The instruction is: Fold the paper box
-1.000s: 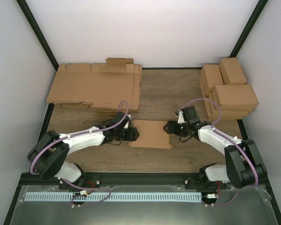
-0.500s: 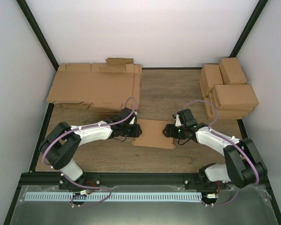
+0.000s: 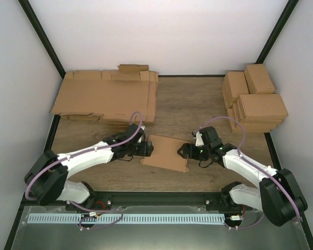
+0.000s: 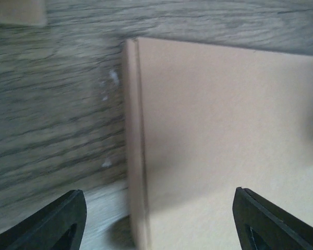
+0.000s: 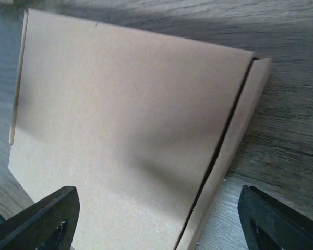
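The paper box (image 3: pixel 164 152) lies slightly askew on the worktop (image 3: pixel 188 104), near the front middle between the two arms. The left hand (image 3: pixel 147 149) is at its left edge with fingers spread wide, gripping nothing. The right hand (image 3: pixel 184 151), at the right edge by a narrow side flap, is likewise spread and empty.

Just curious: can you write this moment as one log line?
paper box: lying flat | left gripper: open, left edge | right gripper: open, right edge
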Robot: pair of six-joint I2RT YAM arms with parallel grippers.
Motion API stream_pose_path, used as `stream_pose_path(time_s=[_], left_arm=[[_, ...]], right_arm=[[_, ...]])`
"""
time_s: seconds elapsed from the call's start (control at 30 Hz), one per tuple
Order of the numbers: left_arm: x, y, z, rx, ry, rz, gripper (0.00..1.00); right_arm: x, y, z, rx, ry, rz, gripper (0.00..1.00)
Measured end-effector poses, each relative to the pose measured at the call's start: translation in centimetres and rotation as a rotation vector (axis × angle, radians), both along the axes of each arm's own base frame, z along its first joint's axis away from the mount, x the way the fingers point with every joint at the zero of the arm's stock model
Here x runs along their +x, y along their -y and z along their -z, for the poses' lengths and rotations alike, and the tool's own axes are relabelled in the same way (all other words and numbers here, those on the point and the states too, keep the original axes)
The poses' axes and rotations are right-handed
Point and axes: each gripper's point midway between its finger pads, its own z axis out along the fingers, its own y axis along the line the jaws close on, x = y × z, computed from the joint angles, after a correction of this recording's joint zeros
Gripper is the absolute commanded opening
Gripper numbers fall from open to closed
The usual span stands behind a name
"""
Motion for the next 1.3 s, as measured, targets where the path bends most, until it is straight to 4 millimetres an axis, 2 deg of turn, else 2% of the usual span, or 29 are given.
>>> stream_pose_path(time_s=[0.13,0.23,0.4,0.53,0.67,0.87,0.97,1.07,1.2,1.3], left_arm=[[-0.7,-2.1,-0.6,0.030,0.028,-0.044,0.85],[-1.1,-3.0,-2.2,0.014,0.061,-0.058,0.84],[-1.9,-2.4,-4.4,-0.077,0.078,-0.027,0.82],[-4.6,-1.8,-3.6,-0.134,0.010,0.037,0.81],[-7.1,-1.6,-2.9,-0.184,-0.053,0.084,0.81],[-10.2,-0.2,-2.2,-0.276,-0.112,0.127,0.80],[-11.4,0.2,-1.0,-0.307,-0.146,0.119,0.80],[-12.3,0.2,0.1,-0.320,-0.183,0.103,0.80],[-12.6,0.7,0.1,-0.336,-0.193,0.101,0.80],[-12.6,0.8,0.1,-0.337,-0.192,0.101,0.80]], right_arm=[[0.3,0.7,-0.3,-0.028,0.013,0.036,0.89],[1.3,0.9,-1.1,-0.056,0.039,0.051,0.88],[4.5,-0.6,-4.6,-0.058,0.160,-0.011,0.84],[7.2,-2.2,-5.8,-0.066,0.229,-0.084,0.77],[9.4,-3.4,-4.9,-0.106,0.249,-0.161,0.68],[11.7,-5.0,-1.6,-0.122,0.204,-0.291,0.57],[11.5,-5.4,-0.2,-0.075,0.157,-0.334,0.55],[11.2,-5.4,-0.3,-0.017,0.137,-0.354,0.51],[10.8,-5.7,-0.7,0.060,0.136,-0.385,0.41],[10.1,-6.0,0.0,0.101,0.112,-0.412,0.41]])
